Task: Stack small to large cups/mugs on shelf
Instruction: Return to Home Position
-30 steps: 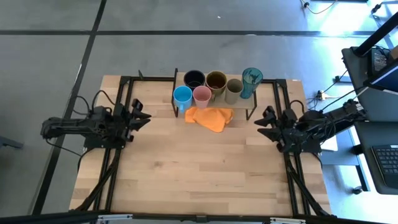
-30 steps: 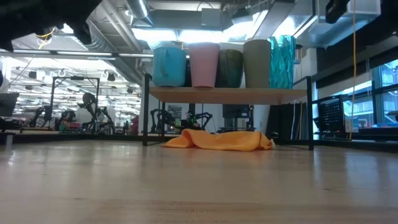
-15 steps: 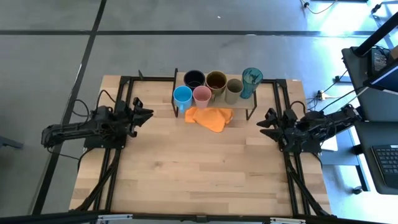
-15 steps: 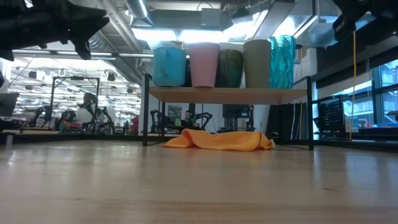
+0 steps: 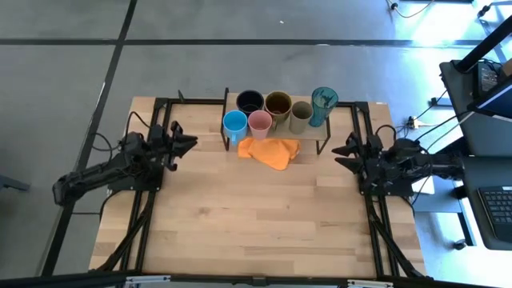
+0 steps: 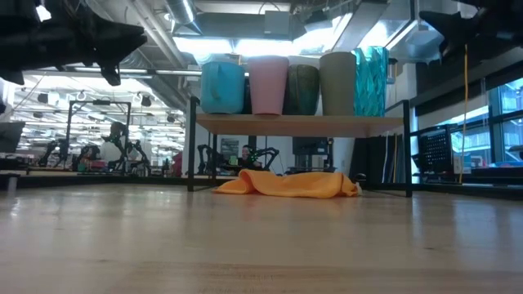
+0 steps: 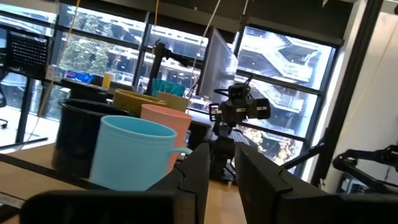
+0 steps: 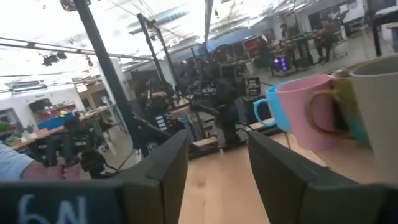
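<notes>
1. Left pincer (image 5: pixel 184 144): fingers slightly apart, gripping nothing, touching nothing, over the bench (image 5: pixel 240 216).
2. Right pincer (image 5: pixel 339 156): partly open, also gripping nothing.
3. Shelf (image 6: pixel 298 124) sits between the two pincers, apart from both. Upright on it are the blue mug (image 5: pixel 234 124), pink cup (image 5: pixel 259 122), black mug (image 5: pixel 250 102), mustard mug (image 5: pixel 278 103), olive-grey cup (image 5: pixel 301 114) and teal tumbler (image 5: pixel 324 102).
4. Orange cloth (image 5: pixel 270 152) lies on the bench at the shelf's front, between the pincers.

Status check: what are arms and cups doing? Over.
Left gripper open, empty, left of shelf. Right gripper open, empty, right of shelf. Six cups standing on shelf. Orange cloth on table, blocking nothing.
</notes>
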`<state>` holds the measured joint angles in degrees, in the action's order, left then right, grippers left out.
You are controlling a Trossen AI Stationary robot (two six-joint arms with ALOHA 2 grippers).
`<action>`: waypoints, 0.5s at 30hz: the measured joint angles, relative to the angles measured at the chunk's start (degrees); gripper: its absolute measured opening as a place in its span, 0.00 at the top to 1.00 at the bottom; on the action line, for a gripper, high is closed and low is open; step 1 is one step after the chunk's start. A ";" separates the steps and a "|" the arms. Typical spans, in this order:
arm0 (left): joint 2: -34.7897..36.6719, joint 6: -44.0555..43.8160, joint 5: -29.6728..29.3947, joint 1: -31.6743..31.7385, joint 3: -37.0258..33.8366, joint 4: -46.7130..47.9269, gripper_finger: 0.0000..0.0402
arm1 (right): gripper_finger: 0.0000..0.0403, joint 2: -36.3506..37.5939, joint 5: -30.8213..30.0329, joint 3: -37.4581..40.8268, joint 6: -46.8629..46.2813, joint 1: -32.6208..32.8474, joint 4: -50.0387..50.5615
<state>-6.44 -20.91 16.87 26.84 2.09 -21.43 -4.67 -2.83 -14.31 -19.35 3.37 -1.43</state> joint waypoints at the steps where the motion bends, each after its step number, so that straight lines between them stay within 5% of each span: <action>1: 0.00 0.00 0.43 0.69 0.00 0.00 0.82 | 0.58 0.58 0.26 -0.04 0.00 -0.78 0.82; 10: 0.00 -0.77 0.88 2.94 0.00 0.04 0.82 | 0.58 2.23 2.42 1.07 1.39 -3.30 0.96; 15: 0.00 1.86 0.86 2.66 0.00 0.34 0.82 | 0.58 2.23 2.58 6.13 1.30 -3.27 -7.11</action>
<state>-6.44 -19.05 17.74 29.50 2.09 -21.09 -2.44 -0.24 -8.18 -18.05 0.10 -8.53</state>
